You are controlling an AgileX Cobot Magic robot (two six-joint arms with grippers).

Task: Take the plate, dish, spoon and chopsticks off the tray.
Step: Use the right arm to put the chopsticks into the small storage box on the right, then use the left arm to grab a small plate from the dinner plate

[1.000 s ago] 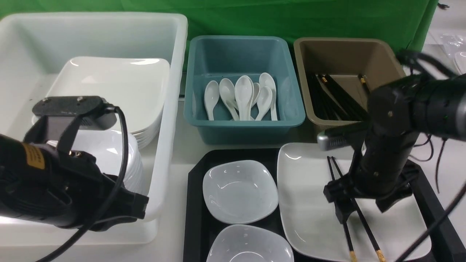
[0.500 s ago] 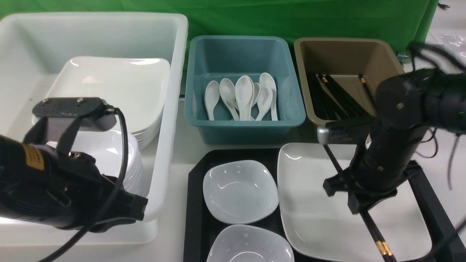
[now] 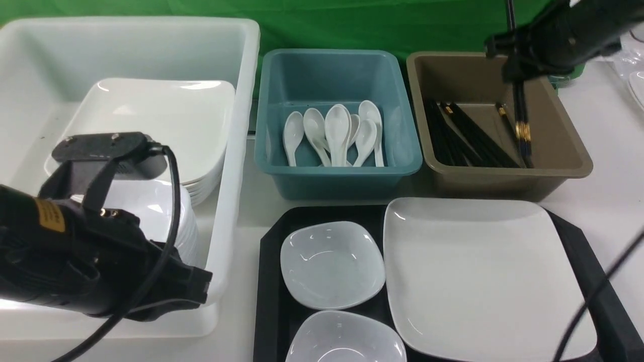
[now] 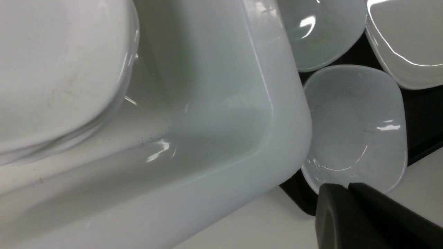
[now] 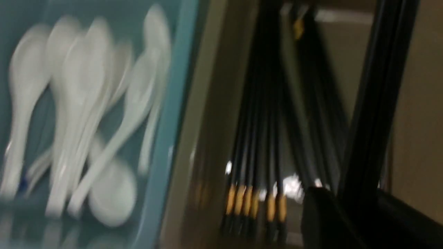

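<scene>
Front: the right hand (image 3: 517, 70) grips the chopsticks (image 3: 521, 115) above the brown bin (image 3: 558, 168); they hang near upright, gold ends down inside it. The plate (image 3: 478, 271) lies just before the bin. Left wrist: left hand (image 4: 347, 193) closed, empty. Right wrist: chopsticks (image 5: 377, 86) run along the bin's pile (image 5: 256, 121).

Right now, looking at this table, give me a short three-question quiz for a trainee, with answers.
1. True or false: the right gripper holds the chopsticks over the brown bin.
2. How many small dishes sit on the tray?
3. Fill in: the spoons lie in the ____ bin.
Key: 1 true; 2 two; 3 blue.
</scene>
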